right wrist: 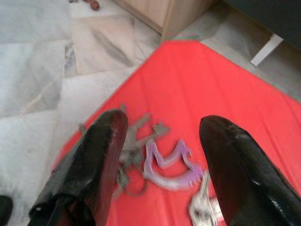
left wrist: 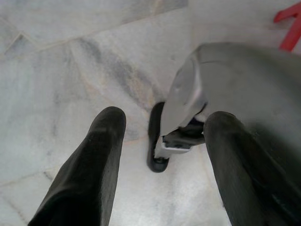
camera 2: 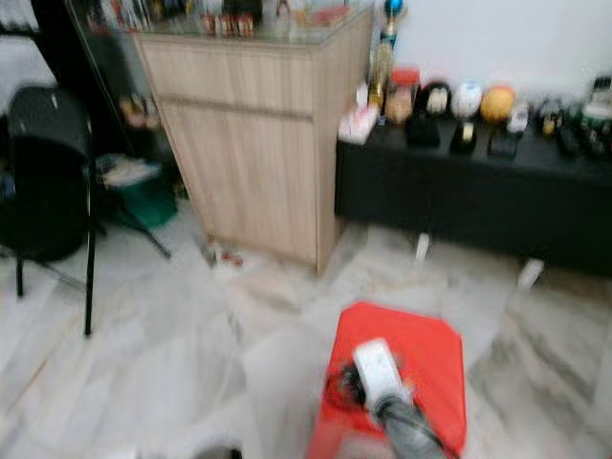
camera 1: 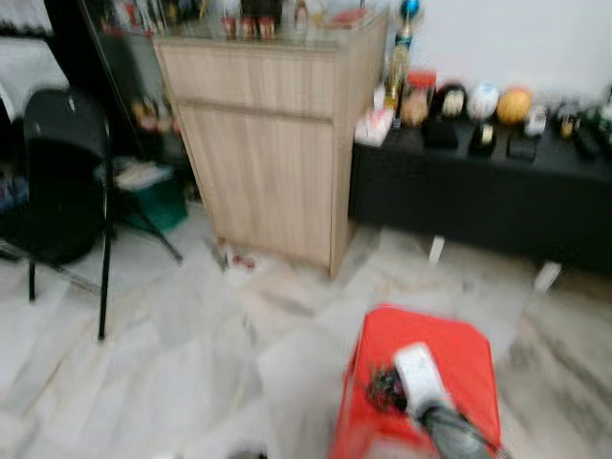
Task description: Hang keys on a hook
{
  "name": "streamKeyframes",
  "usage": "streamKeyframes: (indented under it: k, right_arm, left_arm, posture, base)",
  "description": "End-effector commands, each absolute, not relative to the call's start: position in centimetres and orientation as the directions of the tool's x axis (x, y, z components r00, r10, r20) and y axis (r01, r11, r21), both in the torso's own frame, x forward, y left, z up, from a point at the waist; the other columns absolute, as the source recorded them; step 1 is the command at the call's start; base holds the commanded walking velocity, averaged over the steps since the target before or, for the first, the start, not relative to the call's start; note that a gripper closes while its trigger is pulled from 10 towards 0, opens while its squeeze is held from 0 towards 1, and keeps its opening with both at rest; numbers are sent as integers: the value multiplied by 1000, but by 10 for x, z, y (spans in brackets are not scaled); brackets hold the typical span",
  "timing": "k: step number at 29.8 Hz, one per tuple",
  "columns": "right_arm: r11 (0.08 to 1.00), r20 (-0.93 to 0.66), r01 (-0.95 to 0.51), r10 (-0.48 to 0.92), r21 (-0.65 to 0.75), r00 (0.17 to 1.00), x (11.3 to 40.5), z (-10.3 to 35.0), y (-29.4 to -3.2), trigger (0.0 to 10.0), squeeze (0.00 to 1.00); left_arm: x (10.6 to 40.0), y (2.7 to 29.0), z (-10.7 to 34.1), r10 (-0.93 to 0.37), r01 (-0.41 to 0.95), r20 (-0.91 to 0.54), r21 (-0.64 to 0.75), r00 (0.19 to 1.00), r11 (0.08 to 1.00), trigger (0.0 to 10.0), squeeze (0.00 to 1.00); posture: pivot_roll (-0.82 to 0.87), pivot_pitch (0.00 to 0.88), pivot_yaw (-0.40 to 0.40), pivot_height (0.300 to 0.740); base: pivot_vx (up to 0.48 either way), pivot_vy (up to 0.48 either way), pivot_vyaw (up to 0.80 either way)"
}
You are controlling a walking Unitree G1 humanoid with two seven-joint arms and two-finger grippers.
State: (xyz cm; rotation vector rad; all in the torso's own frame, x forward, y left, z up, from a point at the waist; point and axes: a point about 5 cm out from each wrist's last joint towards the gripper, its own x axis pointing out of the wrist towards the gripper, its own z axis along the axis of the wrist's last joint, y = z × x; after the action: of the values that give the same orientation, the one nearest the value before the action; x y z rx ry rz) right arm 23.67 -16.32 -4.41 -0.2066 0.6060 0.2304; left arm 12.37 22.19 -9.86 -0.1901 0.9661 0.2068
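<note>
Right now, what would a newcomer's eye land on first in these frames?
The bright red stool on the pale marble floor, straight ahead of the robot. The right gripper hovers open just above it, over a bunch of keys with a purple fob lying on the seat. Behind stands a tall wooden cabinet.

The keys (right wrist: pixel 141 157) lie flat on the top of a red stool (right wrist: pixel 197 84), toward the edge nearest the robot. They are a loose, tangled bunch: several dull grey metal keys and rings spread out on one side, and beside them a purple charm (right wrist: pixel 169 165) shaped like a curved outline with two pointed ears. A pale silvery piece (right wrist: pixel 202 207) rests at the end of the bunch, close to the stool's near edge. The picture is blurred, so finer detail cannot be made out.
</note>
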Motion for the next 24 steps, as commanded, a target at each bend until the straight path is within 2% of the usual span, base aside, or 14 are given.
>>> streamKeyframes:
  k: [1,11,24]
  right_arm:
    - [950,-580,-291,175,-113,796,242,-42,-153,10000,0]
    - [936,-653,-331,177,-119,736,232,-52,-154,10000,0]
    - [952,-589,-301,212,-56,780,252,-39,-145,10000,0]
  left_arm:
    - [121,227,-99,98,-243,-839,-41,536,969,10000,0]
    - [122,226,-99,98,-241,-840,-40,533,970,10000,0]
    - [121,226,-99,100,-243,-841,-38,531,969,10000,0]
  posture:
    - [-10,0,-5,640]
    - [-11,0,-4,640]
    - [11,3,-12,640]
  base:
    - [0,0,0]
    - [0,0,0]
    - [0,0,0]
